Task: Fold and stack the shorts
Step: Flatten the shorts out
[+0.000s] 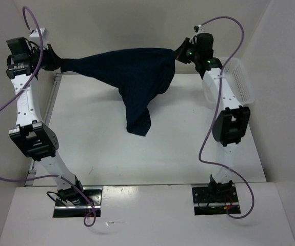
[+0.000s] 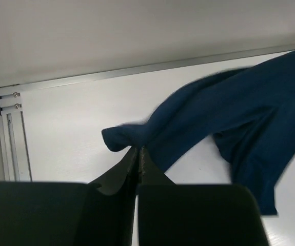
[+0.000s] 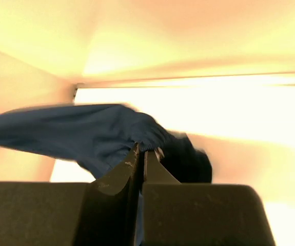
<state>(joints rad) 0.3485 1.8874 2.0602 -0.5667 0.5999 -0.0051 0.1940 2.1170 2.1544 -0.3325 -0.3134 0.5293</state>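
shorts point(image 1: 132, 72): dark navy cloth, lifted off the table point(image 1: 188, 154) and strung between the two arms across the far side. the upper edge runs nearly straight from one pinch to the other. one leg sags from the middle towards the tabletop; cannot tell whether its tip touches.

left gripper point(image 2: 138, 151): fingers pressed together on a bunched corner of the cloth, with a small nub of fabric poking past the tips.

right gripper point(image 3: 141, 151): fingers pressed together, pinching a gathered edge that looks like the waistband. this view is blurred and washed in orange light, so the seam cannot be confirmed.

why held so: judged, two pinches set well apart pull the top edge taut. the garment then hangs open under its own weight and the wrinkles drop out before it is laid flat.

basket point(image 1: 239, 84): white and slatted, at the far right of the table just beside the right arm, apart from the cloth.

stage: judged early. no fold shows yet, only a spread-and-hang.

next move: likely both grippers open together, still well above the table, so the shorts fall towards it.

risk: the left hold takes only a small corner, so a tug from the right could slip it free. soft fabric may also bunch on landing.
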